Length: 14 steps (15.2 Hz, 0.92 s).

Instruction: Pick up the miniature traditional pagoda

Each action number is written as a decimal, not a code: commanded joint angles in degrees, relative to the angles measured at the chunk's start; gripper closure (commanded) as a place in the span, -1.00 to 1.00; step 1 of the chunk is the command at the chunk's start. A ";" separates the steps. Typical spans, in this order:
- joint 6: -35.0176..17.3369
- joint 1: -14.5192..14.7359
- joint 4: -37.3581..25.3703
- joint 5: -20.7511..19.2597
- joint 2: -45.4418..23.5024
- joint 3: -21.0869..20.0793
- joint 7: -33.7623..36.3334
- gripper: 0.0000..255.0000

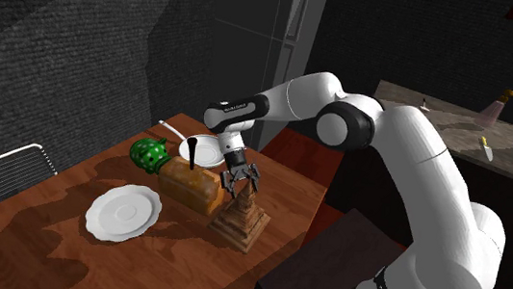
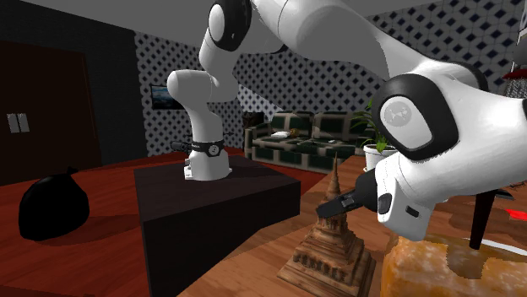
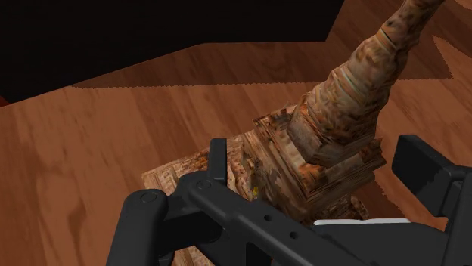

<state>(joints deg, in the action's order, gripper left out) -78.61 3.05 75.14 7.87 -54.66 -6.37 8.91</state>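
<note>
A white robot arm holds its black tool (image 1: 242, 178) directly over a small brown tiered pagoda (image 1: 241, 219), which stands upright on the wooden surface (image 1: 61, 246) just beside a loaf of bread (image 1: 191, 186), on the loaf's side nearer the arm's stand. In the wrist view the tool (image 3: 315, 150) is spread wide, one finger on either side of the pagoda (image 3: 340, 113) at its stepped middle tiers. Neither finger appears to press the carving, and a gap shows on at least one side. The thin spire rises past the fingers toward the wrist.

A white plate (image 1: 122, 211) lies near the loaf on its far side from the pagoda, a green object (image 1: 150, 155) sits just beside the loaf's far end, and a white bowl (image 1: 204, 150) stands close behind the loaf.

By the look of it, the approach is done and the grasp itself is in hand: the tool straddles the piece but does not yet carry it. The next move seems to call for pressing the fingers together on the tiers, squarely enough that the tapered sides do not slip. A straight lift would then be needed, clear of the loaf alongside.
</note>
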 commanded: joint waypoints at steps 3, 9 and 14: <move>-0.07 0.04 -0.24 0.00 -0.28 0.00 0.01 1.00; -0.05 0.02 -0.27 -0.02 -0.29 0.01 -0.01 1.00; 1.41 -0.13 0.51 0.16 1.97 -0.11 0.26 1.00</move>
<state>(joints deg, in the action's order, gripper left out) -77.56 2.95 75.47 7.96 -53.31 -6.43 9.09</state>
